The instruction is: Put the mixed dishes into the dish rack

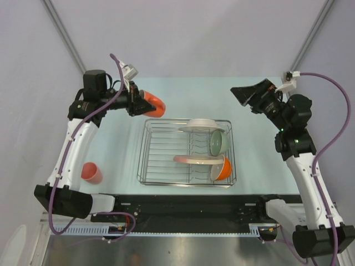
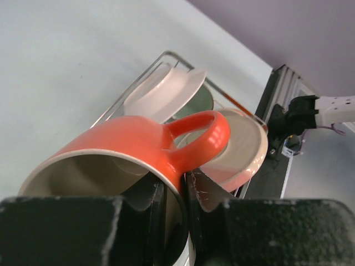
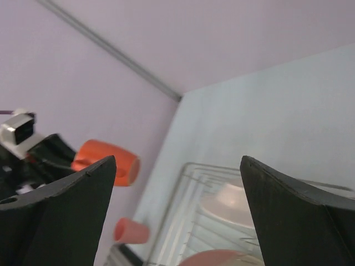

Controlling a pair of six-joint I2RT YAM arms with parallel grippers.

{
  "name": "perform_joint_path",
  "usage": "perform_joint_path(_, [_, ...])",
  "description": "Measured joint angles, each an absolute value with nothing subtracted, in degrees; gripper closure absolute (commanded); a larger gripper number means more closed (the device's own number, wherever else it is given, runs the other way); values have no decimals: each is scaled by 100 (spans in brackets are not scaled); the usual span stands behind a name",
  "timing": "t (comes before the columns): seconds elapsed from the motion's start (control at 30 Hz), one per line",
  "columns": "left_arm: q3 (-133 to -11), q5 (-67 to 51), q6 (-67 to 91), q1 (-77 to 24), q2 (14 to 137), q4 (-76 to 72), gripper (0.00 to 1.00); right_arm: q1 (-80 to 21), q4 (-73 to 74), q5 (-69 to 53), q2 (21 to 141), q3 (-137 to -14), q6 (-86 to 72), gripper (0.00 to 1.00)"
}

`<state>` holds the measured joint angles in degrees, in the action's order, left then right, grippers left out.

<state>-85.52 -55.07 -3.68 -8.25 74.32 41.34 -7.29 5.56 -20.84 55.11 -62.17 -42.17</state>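
While the left gripper point(image 1: 141, 102) pinches the orange mug point(image 1: 156, 106) by its rim, aloft off the far-left corner of the dish rack point(image 1: 161, 158), the right gripper point(image 3: 177, 160) gapes wide, empty. Mug-loading step, I'd say: next, bring the grippers together and hand it over to the right one.
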Motion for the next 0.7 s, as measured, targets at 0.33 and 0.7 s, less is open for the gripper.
perform_joint_path(0.33, [-7887,-5758,-2003,-1214,6702,2652,96,-1413,-825,-3645,7124,-6167,-6418,0])
perform_joint_path(0.7, [-7345,-5352,-2178,-2078,6270,799,100,-2351,-4447,-4311,8576,-6112,-9045,0])
